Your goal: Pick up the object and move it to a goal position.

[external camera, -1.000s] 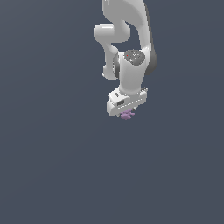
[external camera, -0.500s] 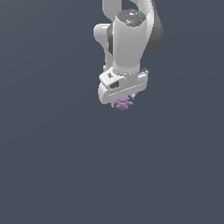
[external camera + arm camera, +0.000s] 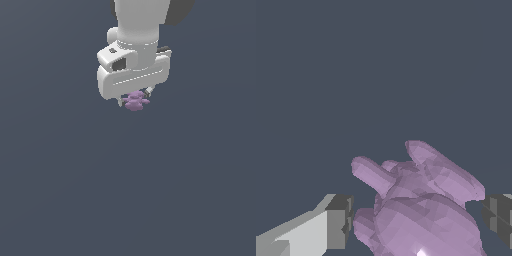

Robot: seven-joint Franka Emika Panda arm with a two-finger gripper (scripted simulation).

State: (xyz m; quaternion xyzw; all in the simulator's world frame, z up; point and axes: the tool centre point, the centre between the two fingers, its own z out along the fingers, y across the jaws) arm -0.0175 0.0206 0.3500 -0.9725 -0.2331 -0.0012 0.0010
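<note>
One white arm (image 3: pixel 137 30) reaches down from the top of the exterior view, ending in one gripper (image 3: pixel 134 100) with a broad white body. One object (image 3: pixel 135 101), pale purple and lumpy with short stubby protrusions, sits directly under that body, between the two fingers and much smaller than the gripper above it. Only the tips of the fingers (image 3: pixel 148 91) show below the gripper body in the exterior view, one on either side of the object. The wrist view shows the same single object (image 3: pixel 418 207) large and close, with several blunt lobes pointing away from its rounded mass. Two dark finger pads flank it there, one (image 3: pixel 338 220) backed by a white finger and one (image 3: pixel 499 217) at the picture's edge. The fingers stand part closed with the object between them; whether the pads press on it cannot be told. A plain dark grey-blue surface (image 3: pixel 60 190) fills the rest of both views, and no edge or corner of it shows.
</note>
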